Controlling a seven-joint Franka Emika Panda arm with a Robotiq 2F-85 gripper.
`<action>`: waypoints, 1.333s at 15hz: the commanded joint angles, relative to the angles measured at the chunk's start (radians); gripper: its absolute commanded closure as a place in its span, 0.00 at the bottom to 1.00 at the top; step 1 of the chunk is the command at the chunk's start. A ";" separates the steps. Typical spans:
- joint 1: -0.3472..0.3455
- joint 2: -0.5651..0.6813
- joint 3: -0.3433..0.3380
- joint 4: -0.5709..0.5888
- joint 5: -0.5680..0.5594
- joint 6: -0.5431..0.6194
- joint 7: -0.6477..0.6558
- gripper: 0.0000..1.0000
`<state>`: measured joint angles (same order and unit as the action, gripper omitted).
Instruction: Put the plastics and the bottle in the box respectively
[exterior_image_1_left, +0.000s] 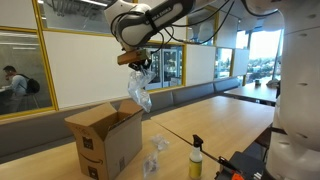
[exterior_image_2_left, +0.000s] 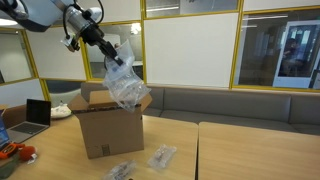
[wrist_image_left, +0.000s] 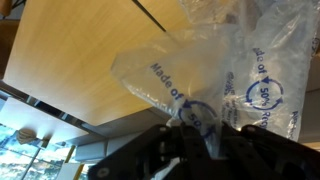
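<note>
Wrist view: the gripper (wrist_image_left: 186, 128) is closed tight on one edge of a clear plastic sheet (wrist_image_left: 225, 75) printed with blue lettering, and the crinkled film spreads away from the jaws. In both exterior views the sheet hangs straight below the raised gripper, above the open cardboard box (exterior_image_2_left: 110, 135) on the wooden table (exterior_image_1_left: 235, 112). Its lower end is at the level of the flaps, and whether it dips inside cannot be told. Two more plastic pieces (exterior_image_2_left: 160, 155) lie on the table just in front of the box. The yellowish bottle (exterior_image_1_left: 196, 158) with a black cap stands upright near them, well apart from the gripper.
</note>
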<state>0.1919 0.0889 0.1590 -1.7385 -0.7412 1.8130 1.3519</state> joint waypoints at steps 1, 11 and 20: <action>0.017 0.135 0.005 0.135 0.020 0.083 -0.010 0.90; 0.036 0.353 -0.030 0.132 0.250 0.536 -0.080 0.91; -0.075 0.536 0.024 0.069 0.490 0.812 -0.523 0.90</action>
<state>0.1964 0.5689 0.1166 -1.6755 -0.2916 2.5402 1.0137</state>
